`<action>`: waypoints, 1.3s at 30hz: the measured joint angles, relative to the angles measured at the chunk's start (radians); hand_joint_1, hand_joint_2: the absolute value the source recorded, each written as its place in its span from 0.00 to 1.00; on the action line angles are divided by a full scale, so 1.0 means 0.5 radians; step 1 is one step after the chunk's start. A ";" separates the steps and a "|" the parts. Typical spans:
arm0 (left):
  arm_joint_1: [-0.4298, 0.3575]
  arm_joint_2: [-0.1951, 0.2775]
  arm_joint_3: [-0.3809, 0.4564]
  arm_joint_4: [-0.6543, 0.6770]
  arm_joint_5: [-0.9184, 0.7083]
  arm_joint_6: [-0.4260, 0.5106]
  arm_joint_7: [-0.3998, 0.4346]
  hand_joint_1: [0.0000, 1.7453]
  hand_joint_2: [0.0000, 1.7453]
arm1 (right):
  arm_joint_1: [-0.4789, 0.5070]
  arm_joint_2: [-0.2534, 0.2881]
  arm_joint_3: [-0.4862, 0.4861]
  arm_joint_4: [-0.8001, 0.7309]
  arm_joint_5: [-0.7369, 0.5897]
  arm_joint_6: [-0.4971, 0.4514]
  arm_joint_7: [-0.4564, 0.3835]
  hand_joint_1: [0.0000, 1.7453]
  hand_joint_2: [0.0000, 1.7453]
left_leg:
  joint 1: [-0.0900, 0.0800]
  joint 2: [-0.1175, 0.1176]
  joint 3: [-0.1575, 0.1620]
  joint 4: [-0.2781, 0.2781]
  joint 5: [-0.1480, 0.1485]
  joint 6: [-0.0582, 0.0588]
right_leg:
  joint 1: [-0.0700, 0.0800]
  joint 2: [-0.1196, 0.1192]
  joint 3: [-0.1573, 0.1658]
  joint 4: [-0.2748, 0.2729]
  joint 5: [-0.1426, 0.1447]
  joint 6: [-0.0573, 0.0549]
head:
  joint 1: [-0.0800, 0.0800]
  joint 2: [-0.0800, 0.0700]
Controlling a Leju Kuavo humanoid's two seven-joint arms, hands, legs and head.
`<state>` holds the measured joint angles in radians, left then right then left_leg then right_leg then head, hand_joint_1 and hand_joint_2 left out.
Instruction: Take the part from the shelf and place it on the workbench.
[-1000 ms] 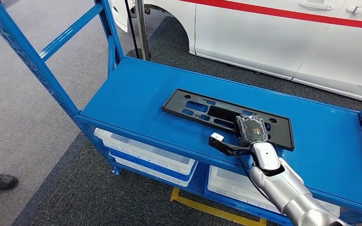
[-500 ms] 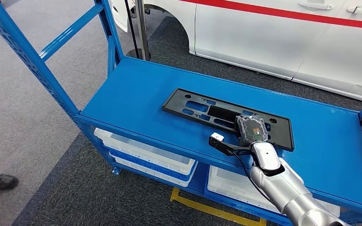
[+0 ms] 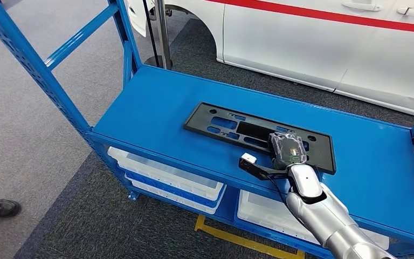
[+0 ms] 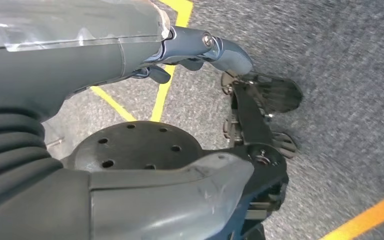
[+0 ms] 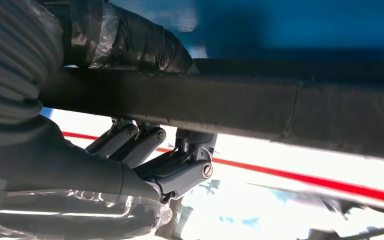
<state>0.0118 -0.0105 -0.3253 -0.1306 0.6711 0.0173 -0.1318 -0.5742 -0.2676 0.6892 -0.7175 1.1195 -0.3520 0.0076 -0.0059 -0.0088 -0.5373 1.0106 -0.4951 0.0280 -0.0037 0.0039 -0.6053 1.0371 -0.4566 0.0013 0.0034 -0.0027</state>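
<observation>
The black plate [image 3: 259, 135] lies flat on the blue shelf [image 3: 156, 108], just right of centre in the head view. The right hand [image 3: 288, 149] sits over its near right end. In the right wrist view the thumb lies over the top of the plate's edge [image 5: 240, 100] and the dark fingers [image 5: 145, 145] curl beneath it, so the right hand is gripping the plate.

Against the two earlier head views, very little has moved. The far left end of the plate has crept a touch toward the left of the frame, and the silver forearm has dropped slightly toward the bottom edge. To my eye this means the grip is set and the plate has begun to shift, though it is not yet clear of the shelf. Lifting it off and carrying it to the workbench is all still to come.

The left hand [image 4: 195, 55] hangs over grey carpet with yellow floor lines in the left wrist view; its fingers are held open and nothing lies in them.

A white car [image 3: 323, 38] with a red stripe fills the upper right of the frame, and white bins [image 3: 164, 175] sit on the lower shelf.
</observation>
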 joint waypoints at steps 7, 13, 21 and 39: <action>0.024 0.000 0.005 0.011 0.025 0.077 0.077 0.00 1.00 | 0.334 -0.160 -0.035 -0.643 0.064 -0.261 -0.041 1.00 1.00 | -0.007 -0.001 -0.011 0.012 -0.008 0.007 | -0.010 -0.002 -0.006 -0.004 0.000 0.005 | 0.000 0.000; 0.028 -0.001 0.005 0.018 0.022 0.080 0.087 0.00 1.00 | 0.495 -0.279 -0.096 -1.183 0.173 -0.320 -0.028 1.00 1.00 | 0.007 0.007 0.010 -0.032 0.016 0.041 | -0.011 0.002 -0.018 0.033 -0.034 0.032 | 0.001 0.000; 0.029 -0.005 0.003 0.018 0.017 0.082 0.094 0.00 1.00 | 0.624 -0.374 -0.139 -1.439 0.315 -0.366 -0.027 1.00 1.00 | 0.026 0.009 0.014 -0.008 0.010 0.031 | -0.052 -0.005 -0.116 0.288 -0.095 0.077 | 0.001 0.000; 0.028 0.067 -0.001 0.021 0.057 0.000 0.111 0.00 1.00 | 0.616 -0.299 -0.117 -1.609 0.526 -0.309 0.000 1.00 1.00 | 0.011 0.009 0.151 0.002 -0.118 -0.020 | -0.003 -0.016 -0.132 0.034 0.110 -0.029 | 0.000 0.000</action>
<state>0.0260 0.0231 -0.3258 -0.1202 0.6996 0.0173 -0.0764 -0.2660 -0.4173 0.6309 -1.5218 1.3826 -0.5064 0.0074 -0.0006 -0.0044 -0.4620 1.0117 -0.5544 0.0179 -0.0051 -0.0041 -0.6712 1.0542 -0.4016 -0.0132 0.0032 -0.0027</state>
